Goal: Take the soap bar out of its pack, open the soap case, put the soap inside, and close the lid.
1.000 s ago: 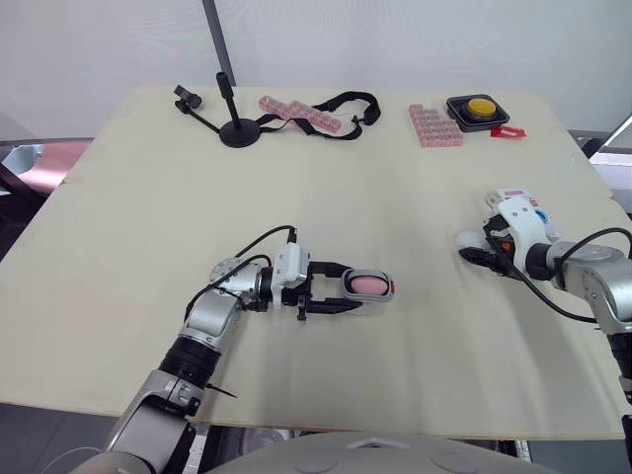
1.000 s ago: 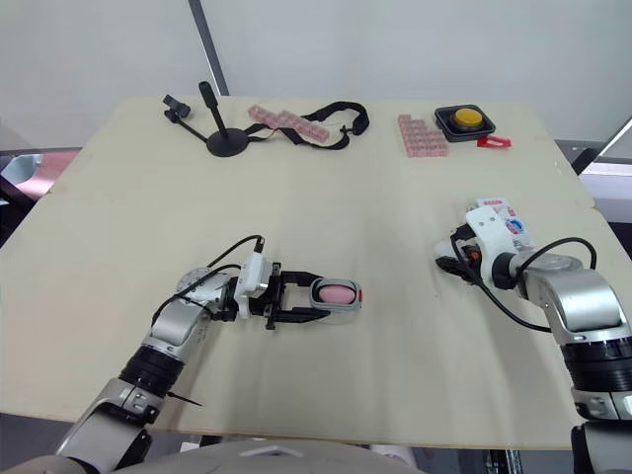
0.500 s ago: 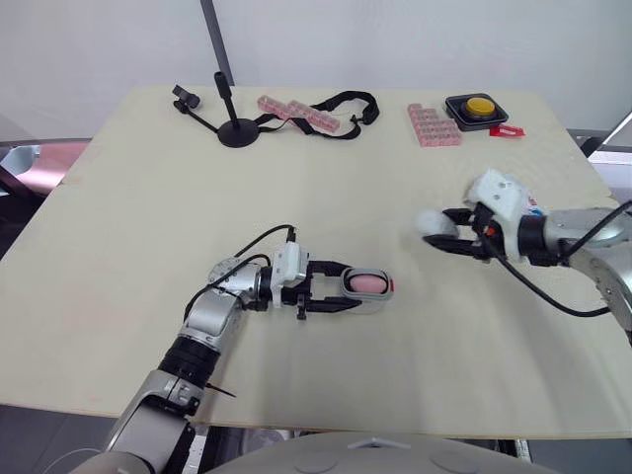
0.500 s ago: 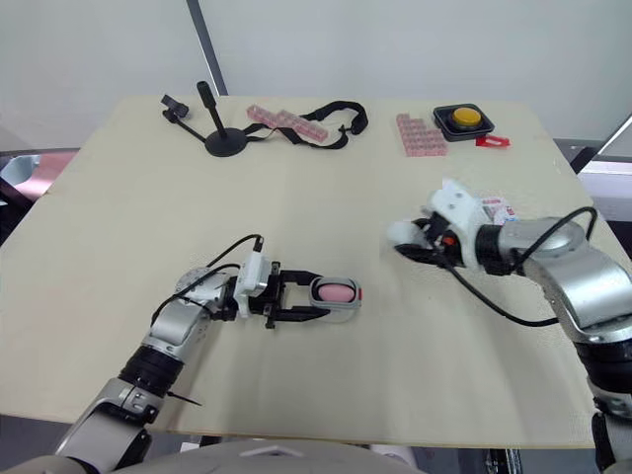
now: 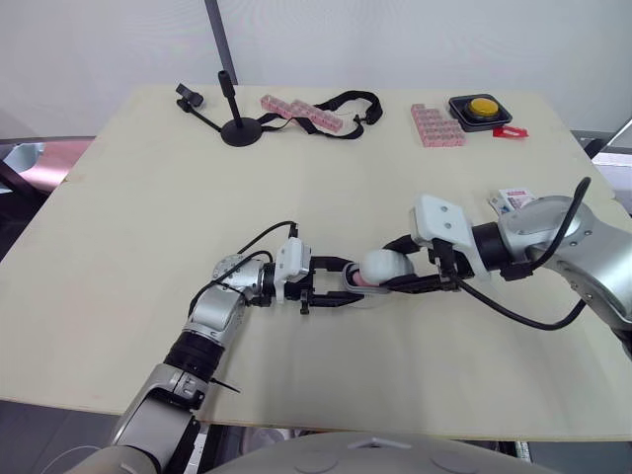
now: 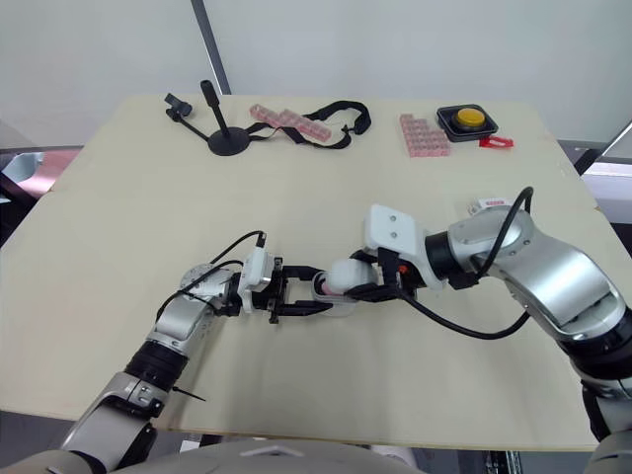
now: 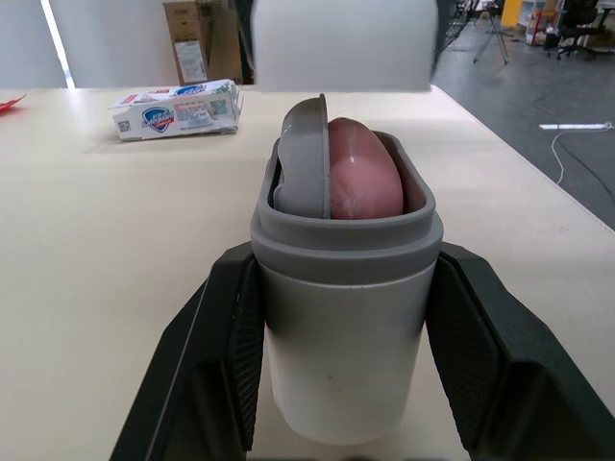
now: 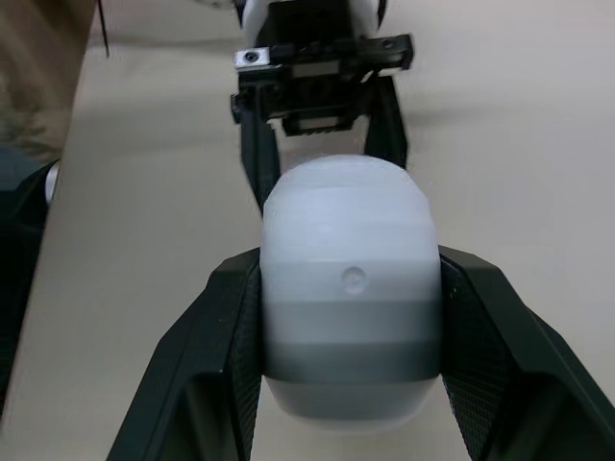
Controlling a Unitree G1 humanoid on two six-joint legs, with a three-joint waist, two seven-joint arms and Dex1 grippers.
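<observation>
Far edge, left part: a black stand (image 5: 237,130), then pink boxes (image 5: 301,111) and a black strap (image 5: 346,101) beside it.

Middle of the desk (image 5: 128,227), toward the near edge: the left gripper (image 5: 341,283) is laid low along the desk. Both fingers are pressed on the sides of the case (image 7: 341,384), which is clamped between them. In the left wrist view the case is seen open, with the pink soap (image 7: 365,182) seated inside and its top raised above the rim. A grey piece (image 7: 303,158) is stood on edge between soap and inner wall; what it is cannot be made out. A blurred white block behind the case is cut off by the frame.

Just to the right: the lid (image 8: 351,230) is gripped by its sides in the right gripper (image 5: 395,274), fingers closed onto it. The lid is held over the end of the case farthest from the left gripper. From the head views most of the case is hidden under it and only a sliver of pink is shown. Contact between lid and rim cannot be judged. In the right wrist view the case is hidden behind the lid.

Right edge: the pack (image 5: 513,198) is laid flat, partly hidden by the right arm, well apart from the case.

Far right corner: more pink boxes, and a yellow button (image 5: 481,107).
</observation>
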